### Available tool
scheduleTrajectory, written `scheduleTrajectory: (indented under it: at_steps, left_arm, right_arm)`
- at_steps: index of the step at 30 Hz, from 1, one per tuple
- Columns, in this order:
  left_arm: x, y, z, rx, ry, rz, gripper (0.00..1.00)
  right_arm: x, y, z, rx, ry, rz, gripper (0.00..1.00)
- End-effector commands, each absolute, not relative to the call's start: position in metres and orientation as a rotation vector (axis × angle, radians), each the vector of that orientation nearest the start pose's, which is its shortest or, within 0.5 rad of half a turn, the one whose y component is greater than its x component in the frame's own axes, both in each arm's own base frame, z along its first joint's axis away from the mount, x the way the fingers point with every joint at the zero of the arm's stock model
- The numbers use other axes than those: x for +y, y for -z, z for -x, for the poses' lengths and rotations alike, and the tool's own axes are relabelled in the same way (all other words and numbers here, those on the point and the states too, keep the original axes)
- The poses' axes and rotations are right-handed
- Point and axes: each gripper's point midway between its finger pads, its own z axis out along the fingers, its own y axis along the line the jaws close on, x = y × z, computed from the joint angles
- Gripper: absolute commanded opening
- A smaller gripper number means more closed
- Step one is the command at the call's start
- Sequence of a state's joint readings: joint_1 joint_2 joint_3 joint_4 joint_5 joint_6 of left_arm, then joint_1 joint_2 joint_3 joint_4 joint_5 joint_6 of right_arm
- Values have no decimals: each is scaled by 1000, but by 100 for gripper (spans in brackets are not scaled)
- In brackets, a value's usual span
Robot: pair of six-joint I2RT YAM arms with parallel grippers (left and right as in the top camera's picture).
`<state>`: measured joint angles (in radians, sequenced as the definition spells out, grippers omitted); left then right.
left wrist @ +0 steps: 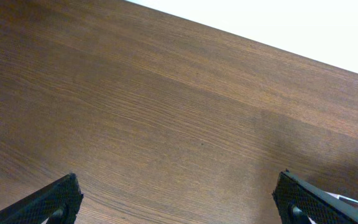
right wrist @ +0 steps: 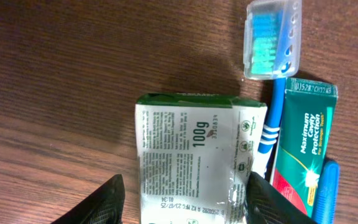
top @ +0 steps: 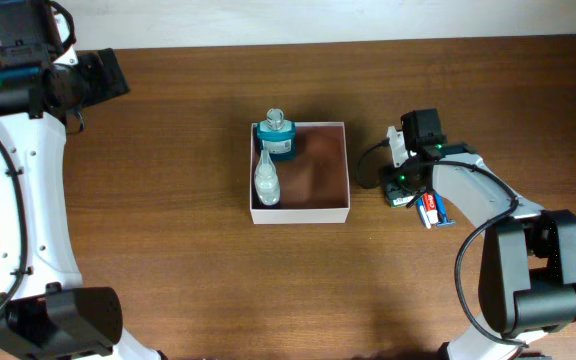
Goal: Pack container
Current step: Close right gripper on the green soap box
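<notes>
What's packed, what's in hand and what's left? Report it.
Done: a teal bottle and a clear bottle sit in the container.
In hand: the right gripper straddles the soap packet, jaws apart, not yet clamped.
Left: that packet, the toothbrush and the toothpaste box, all on the table outside the container.
The left gripper hangs open, empty.

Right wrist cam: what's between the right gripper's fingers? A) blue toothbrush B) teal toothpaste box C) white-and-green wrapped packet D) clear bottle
C: the white-and-green wrapped packet lies between the fingers of the right gripper; the blue toothbrush and teal box lie off to its side.
</notes>
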<state>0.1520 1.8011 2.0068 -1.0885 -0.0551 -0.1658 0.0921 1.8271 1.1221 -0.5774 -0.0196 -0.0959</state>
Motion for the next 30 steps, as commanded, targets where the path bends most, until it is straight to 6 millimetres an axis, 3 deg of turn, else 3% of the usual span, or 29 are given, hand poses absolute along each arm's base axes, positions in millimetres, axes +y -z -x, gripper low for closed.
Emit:
scheduleTrajectory:
  at_steps: [1, 30]
  left_arm:
    - [79, -290, -458, 2415, -50, 417, 100]
    - [79, -290, -458, 2415, -50, 417, 100]
  right_arm:
    - [36, -12, -375, 2868, -40, 227, 54]
    - [48, -5, -368, 2873, -144, 242, 60]
